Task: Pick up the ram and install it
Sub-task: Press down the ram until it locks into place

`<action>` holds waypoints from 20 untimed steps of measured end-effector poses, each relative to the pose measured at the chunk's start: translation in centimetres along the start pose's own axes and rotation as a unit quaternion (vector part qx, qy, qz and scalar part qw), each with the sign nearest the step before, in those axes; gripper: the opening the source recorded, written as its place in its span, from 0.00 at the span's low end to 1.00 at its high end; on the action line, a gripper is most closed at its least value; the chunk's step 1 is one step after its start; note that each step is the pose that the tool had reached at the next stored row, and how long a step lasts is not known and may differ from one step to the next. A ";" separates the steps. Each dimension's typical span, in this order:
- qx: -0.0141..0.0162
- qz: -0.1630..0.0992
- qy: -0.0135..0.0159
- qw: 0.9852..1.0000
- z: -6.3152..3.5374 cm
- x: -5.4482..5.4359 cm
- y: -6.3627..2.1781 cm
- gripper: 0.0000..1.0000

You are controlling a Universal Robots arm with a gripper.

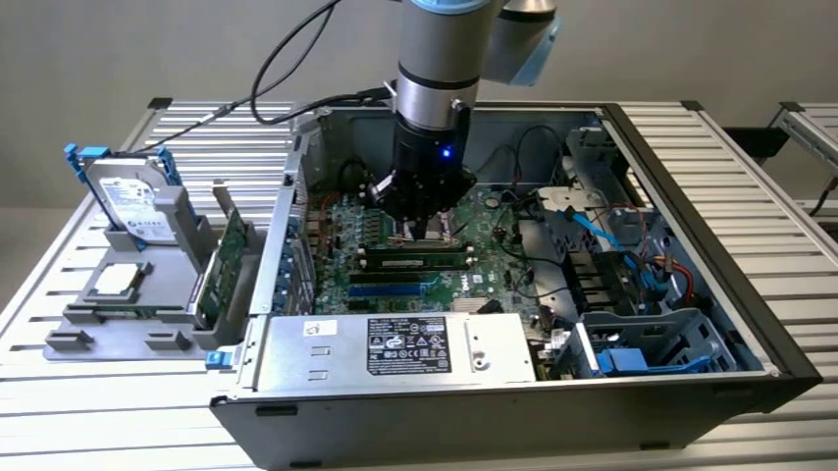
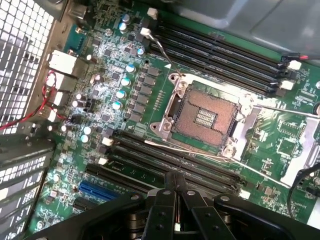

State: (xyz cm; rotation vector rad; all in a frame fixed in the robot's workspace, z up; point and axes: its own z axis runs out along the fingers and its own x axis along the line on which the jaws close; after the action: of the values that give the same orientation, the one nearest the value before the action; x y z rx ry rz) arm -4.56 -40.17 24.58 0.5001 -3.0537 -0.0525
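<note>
My gripper [image 1: 422, 228] hangs inside the open computer case [image 1: 713, 211], low over the motherboard. It is between the bare processor socket [image 2: 205, 115] and the row of dark memory slots [image 1: 416, 260]. In the wrist view its black fingers [image 2: 162, 210] meet at the tips, so the gripper [image 2: 175, 176] is shut, with nothing visible between them. The memory slots [image 2: 170, 161] just past the fingertips look empty. A thin green strip [image 1: 129, 312] lies along the grey holder outside the case; I cannot tell whether it is the ram.
On the exterior view's left, the grey holder [image 1: 78, 339] carries a silver hard drive with blue brackets [image 1: 125, 196] and an upright green expansion card [image 1: 232, 257]. The power supply [image 1: 392, 345] fills the case's near side. Loose cables [image 1: 615, 235] and a drive cage crowd the exterior view's right.
</note>
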 end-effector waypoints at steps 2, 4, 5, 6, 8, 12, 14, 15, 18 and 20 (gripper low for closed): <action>-0.001 0.015 -0.001 1.000 0.00 0.0 0.00 0.11; -0.001 0.031 -0.001 1.000 0.00 0.0 0.00 0.11; -0.002 0.038 -0.002 0.999 0.00 0.0 0.00 0.11; -0.002 0.045 -0.002 0.999 0.00 0.0 0.00 0.11; -0.002 0.055 -0.002 0.998 -0.02 0.0 0.00 0.11; -0.002 0.069 -0.003 0.998 -0.17 0.0 0.00 0.11; -0.001 0.074 -0.003 0.997 -0.24 0.0 0.01 0.11; 0.000 0.076 -0.003 0.997 -0.27 0.0 0.01 0.11; 0.004 0.082 -0.002 0.997 -0.34 0.0 0.00 0.11; 0.007 0.085 -0.002 0.996 -0.37 0.0 -0.03 0.11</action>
State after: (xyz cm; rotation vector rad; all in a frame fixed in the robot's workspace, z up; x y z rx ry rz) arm -4.56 -40.22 24.95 0.2401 -3.0881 -0.0255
